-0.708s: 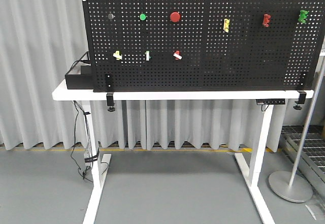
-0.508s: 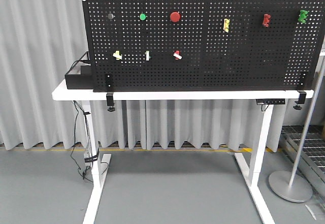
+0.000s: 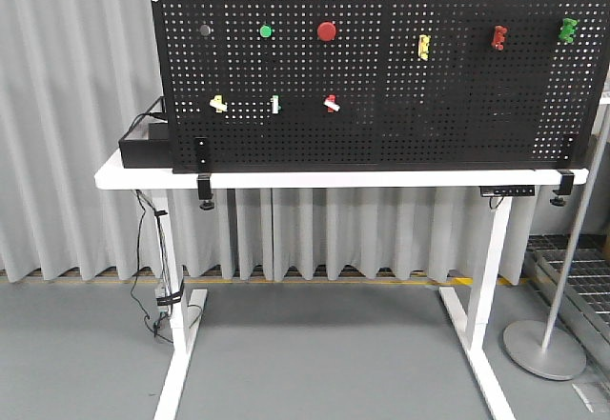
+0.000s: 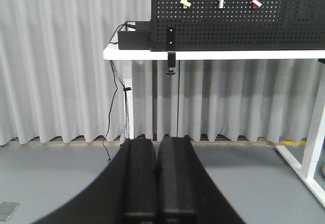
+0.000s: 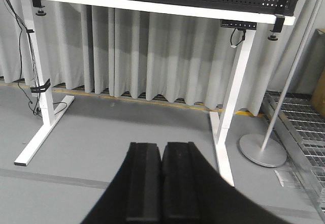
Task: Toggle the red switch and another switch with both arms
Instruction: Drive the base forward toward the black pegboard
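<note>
The red switch (image 3: 331, 104) is a tiny red-based toggle with a white lever, low on the black pegboard (image 3: 429, 106). Another switch (image 3: 218, 104), pale yellow at its base, sits left of it in the same row. Both also show far ahead in the left wrist view, the red switch (image 4: 256, 2) to the right of the yellow switch (image 4: 185, 2). My left gripper (image 4: 156, 140) is shut with nothing in it, low and well back from the board. My right gripper (image 5: 162, 144) is shut and empty too, above the grey floor. Neither arm shows in the front view.
A green-based toggle (image 3: 274, 105) sits between the two switches. Round red buttons (image 3: 327, 31) and coloured clip pegs (image 3: 424, 47) are higher up. The board stands on a white table (image 3: 334, 179) beside a black box (image 3: 143, 149). A pole stand (image 3: 543, 349) is at right, cables (image 3: 157, 277) at left.
In the front view the board and table sit slightly further left than before. No switch lever has visibly moved.
</note>
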Controlling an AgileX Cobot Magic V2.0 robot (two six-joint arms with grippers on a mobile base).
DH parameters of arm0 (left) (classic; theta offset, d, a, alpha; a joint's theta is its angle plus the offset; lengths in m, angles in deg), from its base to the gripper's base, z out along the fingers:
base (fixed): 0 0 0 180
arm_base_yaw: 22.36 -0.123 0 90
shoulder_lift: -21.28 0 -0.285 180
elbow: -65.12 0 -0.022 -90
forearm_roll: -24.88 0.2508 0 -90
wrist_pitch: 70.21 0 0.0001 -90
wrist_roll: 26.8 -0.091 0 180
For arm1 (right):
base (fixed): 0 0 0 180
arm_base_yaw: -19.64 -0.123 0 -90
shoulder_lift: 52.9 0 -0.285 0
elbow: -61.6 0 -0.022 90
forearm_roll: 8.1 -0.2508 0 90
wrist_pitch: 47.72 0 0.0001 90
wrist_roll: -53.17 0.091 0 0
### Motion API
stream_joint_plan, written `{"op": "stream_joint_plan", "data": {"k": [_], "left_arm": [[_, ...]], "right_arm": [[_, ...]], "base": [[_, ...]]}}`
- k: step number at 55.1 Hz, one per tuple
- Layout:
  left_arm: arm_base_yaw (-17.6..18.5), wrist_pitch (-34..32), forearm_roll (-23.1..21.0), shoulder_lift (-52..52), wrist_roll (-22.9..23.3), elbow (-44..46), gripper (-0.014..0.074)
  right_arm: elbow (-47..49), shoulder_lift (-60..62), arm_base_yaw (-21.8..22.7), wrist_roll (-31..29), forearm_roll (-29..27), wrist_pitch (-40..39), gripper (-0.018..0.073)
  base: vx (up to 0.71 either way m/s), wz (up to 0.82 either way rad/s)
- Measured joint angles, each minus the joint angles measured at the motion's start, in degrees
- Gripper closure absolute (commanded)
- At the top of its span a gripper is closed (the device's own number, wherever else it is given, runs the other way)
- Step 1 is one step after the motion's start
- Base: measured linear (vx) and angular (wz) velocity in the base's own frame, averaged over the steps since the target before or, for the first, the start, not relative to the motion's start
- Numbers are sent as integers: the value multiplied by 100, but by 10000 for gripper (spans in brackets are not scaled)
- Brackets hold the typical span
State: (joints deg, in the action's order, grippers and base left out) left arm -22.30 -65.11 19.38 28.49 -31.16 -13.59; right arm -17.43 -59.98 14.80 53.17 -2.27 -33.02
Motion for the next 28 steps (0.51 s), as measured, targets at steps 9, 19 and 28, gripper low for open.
{"op": "stream_joint_plan", "data": {"k": [9, 19, 28], "left_arm": [[0, 0, 0, 0, 0, 0, 594], [0, 0, 0, 0, 0, 0, 594], [0, 0, 0, 0, 0, 0, 594]], "right_arm": [[0, 0, 0, 0, 0, 0, 566], [0, 0, 0, 0, 0, 0, 566], [0, 0, 0, 0, 0, 0, 566]], "base": [[5, 0], [9, 0], [11, 4]]}}
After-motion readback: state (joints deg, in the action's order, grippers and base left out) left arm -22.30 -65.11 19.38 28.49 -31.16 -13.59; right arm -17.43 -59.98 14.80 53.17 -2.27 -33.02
